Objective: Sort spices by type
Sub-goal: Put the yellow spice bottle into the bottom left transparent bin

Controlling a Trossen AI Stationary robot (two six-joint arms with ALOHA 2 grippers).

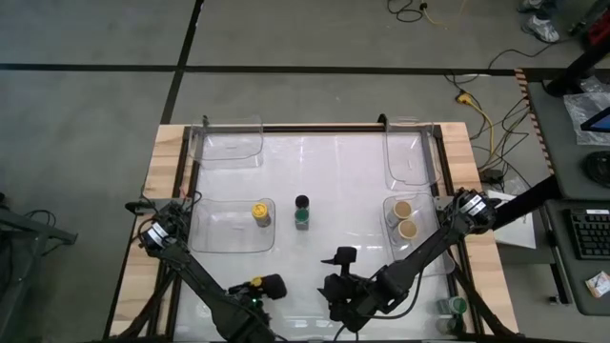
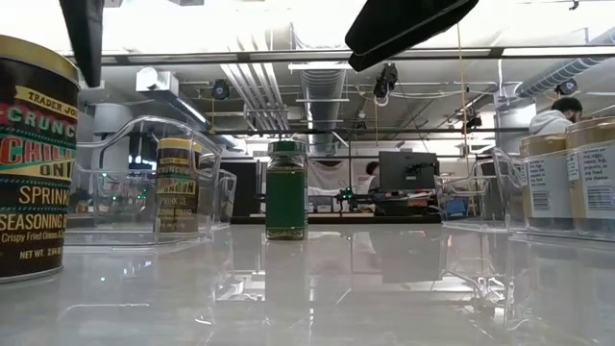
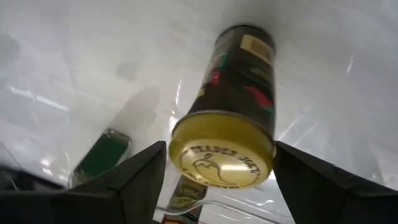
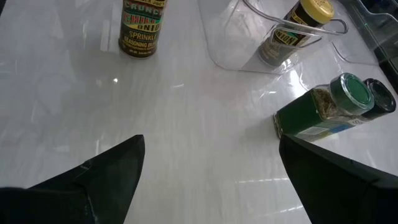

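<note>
A dark-labelled spice jar with a yellow lid (image 3: 222, 149) stands upright on the table near the front edge (image 2: 34, 159). My left gripper (image 1: 262, 284) is open, one finger on either side of its lid with a narrow gap (image 3: 221, 155). My right gripper (image 1: 338, 272) hangs open over bare table to its right (image 4: 211, 168). A green-lidded jar (image 1: 302, 219) and a black-lidded jar (image 1: 302, 202) stand together mid-table. Another yellow-lidded jar (image 1: 259, 211) stands in the left clear tray (image 1: 224, 233). Two tan-lidded jars (image 1: 405, 218) stand in the right tray (image 1: 424, 248).
Two more clear trays (image 1: 229, 143) (image 1: 410, 157) stand at the back corners. A green-lidded jar (image 1: 453, 307) sits on the white surface at the front right. Open table lies between the middle jars and the back trays.
</note>
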